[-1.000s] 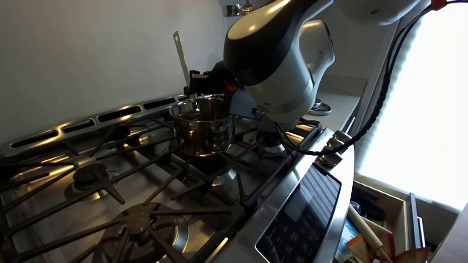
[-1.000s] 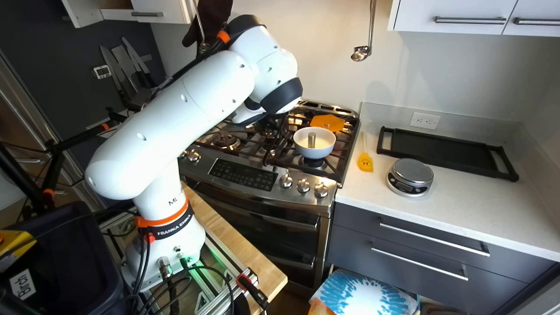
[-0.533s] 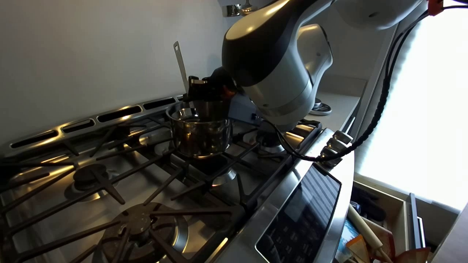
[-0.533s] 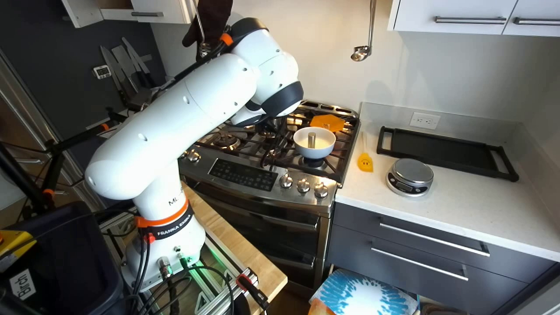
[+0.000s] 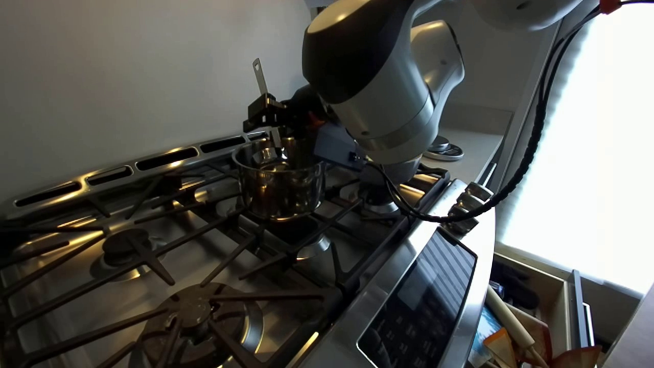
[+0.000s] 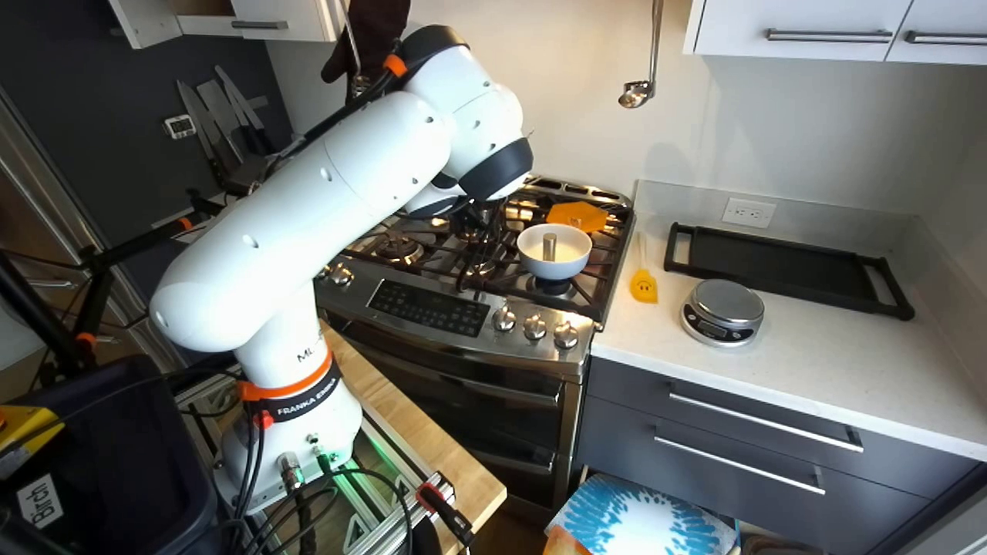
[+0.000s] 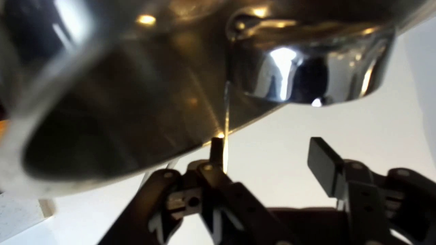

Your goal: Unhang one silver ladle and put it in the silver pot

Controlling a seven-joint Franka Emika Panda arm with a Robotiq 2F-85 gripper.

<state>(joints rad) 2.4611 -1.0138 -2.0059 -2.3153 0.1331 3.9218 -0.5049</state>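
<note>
**White, ringed in orange**

The white arm has rounded links, dark collars, an orange ring above "FRANKA EMIKA" lettering, and black cables. The black gripper shows 2 jointed fingers with dark pads.

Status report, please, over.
Black two-fingered tool open. Long-handled silver metal ladle tilted, lower end inside shiny cylindrical steel pot. Possible snag: handle close beside one finger.

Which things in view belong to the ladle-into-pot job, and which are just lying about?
For the job:
slim long-handled silver metal ladle
cylindrical stainless-steel pot
black gripper, open

Not for the job:
spare silver metal ladle, hanging
round white pan, cream-coloured inside
round silver kitchen scale
black rectangular tray
yellow flat spatula
</note>
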